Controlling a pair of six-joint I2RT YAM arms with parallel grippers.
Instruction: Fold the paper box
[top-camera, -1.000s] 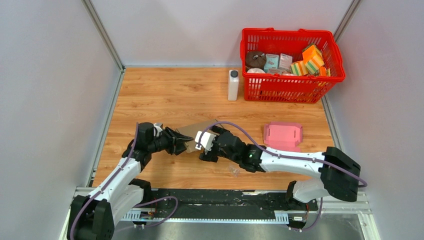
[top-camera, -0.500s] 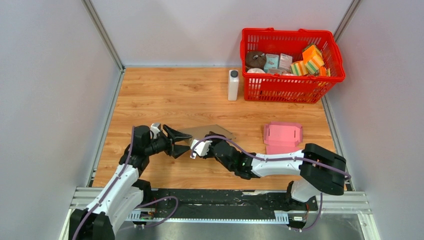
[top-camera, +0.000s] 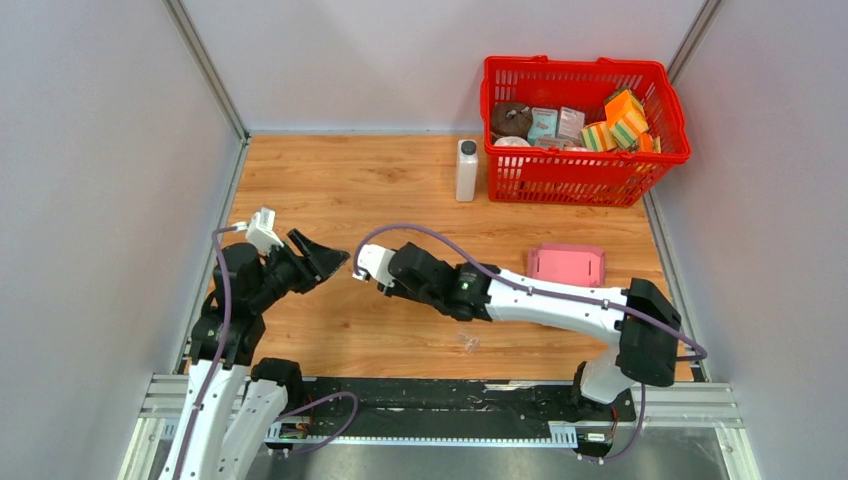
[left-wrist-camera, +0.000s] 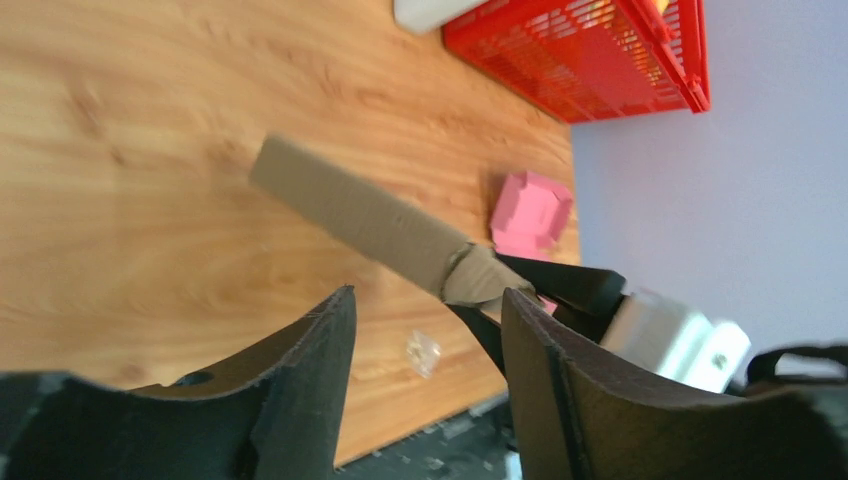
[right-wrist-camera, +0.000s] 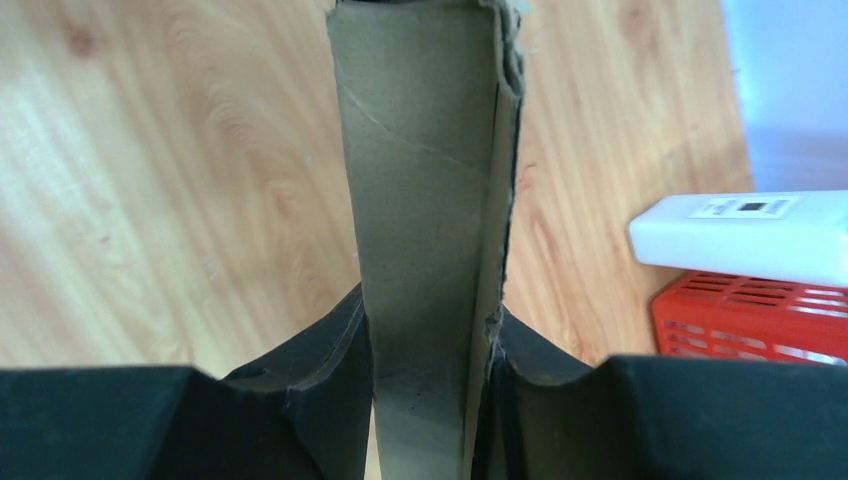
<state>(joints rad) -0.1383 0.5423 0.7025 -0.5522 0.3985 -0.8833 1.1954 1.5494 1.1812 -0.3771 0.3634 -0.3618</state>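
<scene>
My right gripper (right-wrist-camera: 425, 318) is clamped on the narrow, folded-up brown paper box (right-wrist-camera: 420, 150), which sticks out toward 12 o'clock in my wrist view. My left gripper (left-wrist-camera: 428, 300) gapes wide, apart from the cardboard, at 9 o'clock of the right one from above. A pink box (top-camera: 566, 265) lies on the table (top-camera: 330, 180) at 3 o'clock, and a red basket (top-camera: 585, 64) stands at 1 o'clock.

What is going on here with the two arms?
The right gripper has its jaws shut on a narrow, folded-up piece of brown cardboard, holding it over the wooden table. The left gripper faces it, apart from it, with open, empty jaws. A pink paper box lies on the table further right, untouched.
</scene>
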